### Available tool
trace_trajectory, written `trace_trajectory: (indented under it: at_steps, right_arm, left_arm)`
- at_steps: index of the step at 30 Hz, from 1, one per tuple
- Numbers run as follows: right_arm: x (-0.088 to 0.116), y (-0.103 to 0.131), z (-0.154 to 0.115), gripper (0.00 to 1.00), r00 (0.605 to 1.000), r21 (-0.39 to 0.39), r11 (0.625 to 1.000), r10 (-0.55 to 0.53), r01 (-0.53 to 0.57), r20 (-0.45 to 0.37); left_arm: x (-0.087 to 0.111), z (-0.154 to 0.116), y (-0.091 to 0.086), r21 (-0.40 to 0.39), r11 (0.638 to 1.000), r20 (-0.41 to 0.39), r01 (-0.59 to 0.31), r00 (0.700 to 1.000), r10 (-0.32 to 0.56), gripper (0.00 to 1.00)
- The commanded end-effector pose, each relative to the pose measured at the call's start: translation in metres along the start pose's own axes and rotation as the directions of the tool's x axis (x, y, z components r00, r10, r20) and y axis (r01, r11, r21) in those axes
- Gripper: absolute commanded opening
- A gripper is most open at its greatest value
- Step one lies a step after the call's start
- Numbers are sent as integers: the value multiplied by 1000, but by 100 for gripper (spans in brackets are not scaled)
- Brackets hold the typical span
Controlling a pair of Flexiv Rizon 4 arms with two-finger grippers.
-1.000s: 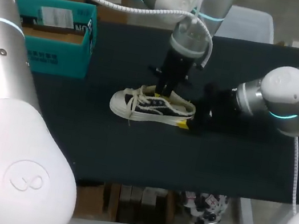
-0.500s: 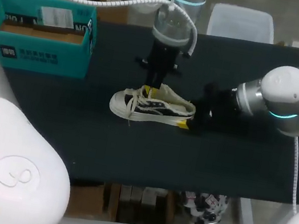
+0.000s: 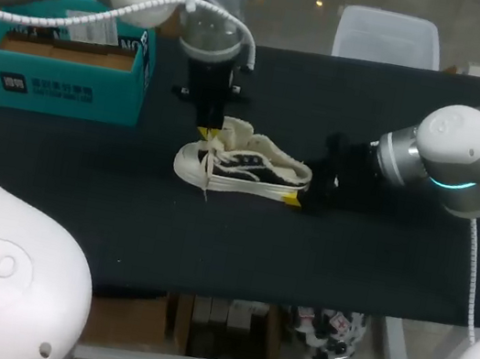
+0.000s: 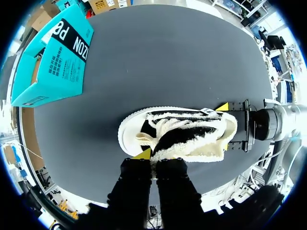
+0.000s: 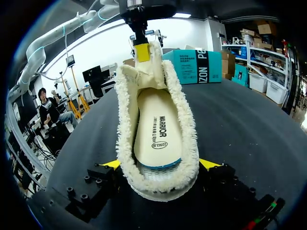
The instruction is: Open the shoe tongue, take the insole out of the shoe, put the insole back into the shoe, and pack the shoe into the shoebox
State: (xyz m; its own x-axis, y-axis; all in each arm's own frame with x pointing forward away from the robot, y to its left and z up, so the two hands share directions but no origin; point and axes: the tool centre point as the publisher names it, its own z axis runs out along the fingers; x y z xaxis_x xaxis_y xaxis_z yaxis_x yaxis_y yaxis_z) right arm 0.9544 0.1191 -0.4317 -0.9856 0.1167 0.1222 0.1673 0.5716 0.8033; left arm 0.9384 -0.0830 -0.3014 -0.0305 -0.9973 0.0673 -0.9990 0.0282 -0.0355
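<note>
A cream and black sneaker (image 3: 242,169) lies on its sole mid-table, toe pointing left. My left gripper (image 3: 207,127) is shut on its fleecy tongue (image 3: 233,129) and holds it up over the toe end; the left wrist view has the same grip (image 4: 152,155) over the shoe (image 4: 177,134). My right gripper (image 3: 305,191) is shut on the heel, one yellow tip on each side (image 5: 160,165). The cream insole (image 5: 158,127) lies flat inside the opened shoe. The teal shoebox (image 3: 66,56) stands open at the back left.
The black table top (image 3: 209,249) has free room in front of the shoe and behind it to the right. The shoebox's near wall (image 4: 50,62) faces the shoe's toe, a good gap away.
My left arm has swung leftward toward the toe with the tongue in its grip, folding it forward and widening the shoe's mouth. The right arm and shoe stay put.
</note>
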Motion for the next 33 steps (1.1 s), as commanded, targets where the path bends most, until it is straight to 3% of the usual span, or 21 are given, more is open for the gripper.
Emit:
trace_trajectory:
  at_steps: [1,10,11,15,16,21,23,24,27,28,29,31,33]
  right_arm:
    - [-1,-10,2,0,1000,1,1000,0,0,-4]
    - [-1,-10,2,0,1000,1,1000,0,0,-4]
    - [-1,-10,2,0,1000,1,1000,0,0,-4]
    - [-1,-10,2,0,1000,1,1000,0,0,-4]
    - [-1,-10,2,0,1000,1,1000,0,0,-4]
    - [-1,-10,2,0,1000,1,1000,0,0,-4]
    - [-1,-10,2,0,1000,1,1000,0,0,-4]
    - [-1,-10,2,0,1000,1,1000,0,0,-4]
    - [-1,-10,2,0,1000,1,1000,0,0,-4]
    - [-1,-10,2,0,1000,1,1000,0,0,-4]
    - [-1,-10,2,0,1000,1,1000,0,0,-4]
    - [-1,-10,2,0,1000,1,1000,0,0,-4]
    - [-1,-10,2,0,1000,1,1000,0,0,-4]
  left_arm:
    - [-20,-2,0,2,1000,-280,-18,960,18,0]
    - [-10,-7,2,-3,991,-331,-136,935,127,2]
    - [-8,-9,2,4,987,-328,-162,932,155,20]
    - [-1,-15,4,12,974,-318,-226,923,218,48]
    - [1,-19,5,15,970,-310,-243,921,236,59]
    - [8,-36,10,58,941,-283,-334,898,337,78]
    - [10,-44,10,72,920,-279,-386,877,390,79]
    - [12,-47,9,82,911,-273,-404,870,411,73]
    - [16,-55,6,101,863,-279,-495,818,502,37]
    - [17,-56,5,99,844,-280,-527,799,532,13]
    - [19,-58,3,106,817,-277,-567,772,572,0]
    - [21,-62,0,117,770,-273,-627,725,632,0]
    - [23,-64,-3,135,695,-267,-706,650,712,0]
